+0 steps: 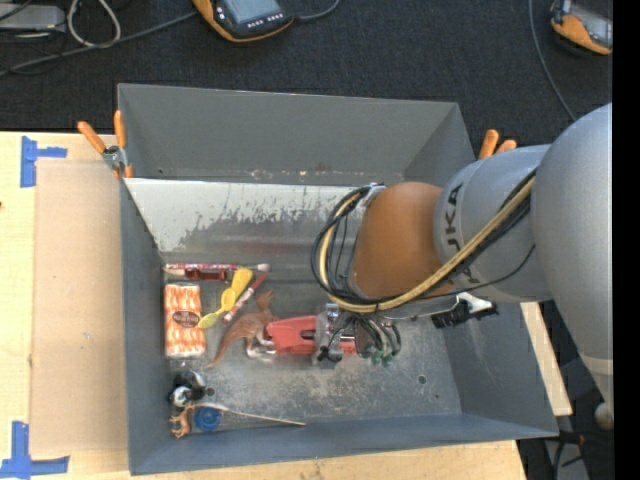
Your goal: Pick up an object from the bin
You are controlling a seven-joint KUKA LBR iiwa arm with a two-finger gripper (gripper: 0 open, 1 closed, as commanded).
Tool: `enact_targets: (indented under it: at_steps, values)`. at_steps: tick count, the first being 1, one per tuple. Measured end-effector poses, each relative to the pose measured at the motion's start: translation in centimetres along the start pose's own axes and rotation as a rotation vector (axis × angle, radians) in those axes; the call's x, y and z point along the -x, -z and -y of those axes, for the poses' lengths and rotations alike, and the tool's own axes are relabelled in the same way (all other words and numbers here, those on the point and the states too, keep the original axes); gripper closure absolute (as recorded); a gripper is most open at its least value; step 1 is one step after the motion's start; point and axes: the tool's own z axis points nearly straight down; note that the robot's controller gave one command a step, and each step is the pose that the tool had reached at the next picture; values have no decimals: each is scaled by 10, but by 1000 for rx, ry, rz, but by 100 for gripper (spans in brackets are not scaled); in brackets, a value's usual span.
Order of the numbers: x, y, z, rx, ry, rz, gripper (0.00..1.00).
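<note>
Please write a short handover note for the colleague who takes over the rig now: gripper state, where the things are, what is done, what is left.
The gripper is low in the bin, at the right end of the red tool-like object lying mid-floor. A grip on it cannot be confirmed.
Nearby: a brown toy figure just left of the red object, a yellow piece above that, and an orange-and-white packet further left.
Done: nothing is lifted yet.
Left: confirm the grasp, then lift the object out.
</note>
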Motion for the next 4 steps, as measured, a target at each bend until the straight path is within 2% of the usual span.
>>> enact_targets:
  at_steps: [1,2,3,4]
  values:
    - [1,54,4,0,54,-3,100]
    - [14,129,-4,-1,-42,-9,100]
    - [10,133,9,-1,-2,-8,0]
    - [7,121,15,-1,13,-10,0]
